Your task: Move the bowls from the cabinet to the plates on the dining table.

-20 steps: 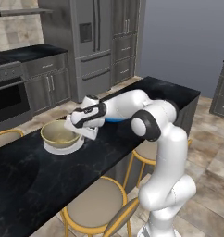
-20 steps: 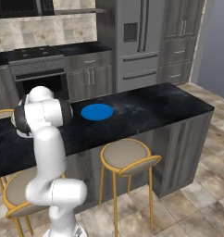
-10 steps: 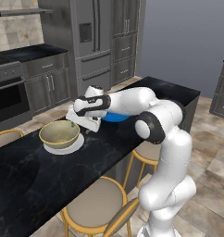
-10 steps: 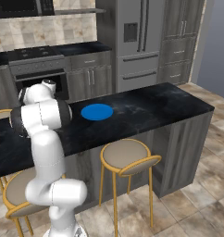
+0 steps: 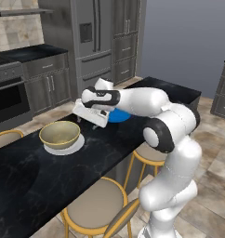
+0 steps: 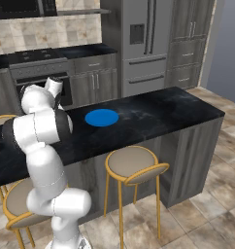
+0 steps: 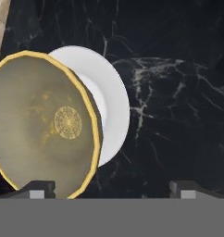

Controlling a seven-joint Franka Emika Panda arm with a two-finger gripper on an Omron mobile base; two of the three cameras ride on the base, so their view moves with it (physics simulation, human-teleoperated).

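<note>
We see the long dining table with the black, white-veined marble top (image 5: 49,181) spread beneath our hand (image 5: 90,117). Its polished slab is a flat, hard bed for crockery, which is why the plates are laid out on it as targets.

Just beyond the hand's far side lies the bright blue flat round plate (image 6: 101,117), bare and smooth, presumably waiting for the second bowl.

On the other side of the hand, close by and a little lower, the tan-olive round bowl with the yellow rim (image 5: 59,134) sits upright on the small white flat round plate (image 5: 64,148). The bowl is off-centre on it, so a crescent of white shows past its rim in the hand view. The bowl's inside looks matt and speckled, with a small golden medallion at the bottom; its wall is thin and gently flared. The plate is plain, glossy and barely wider than the bowl.

Our hand hangs above the table with its fingers (image 7: 192,189) spread wide and nothing between them. We judge this placement done.
</note>
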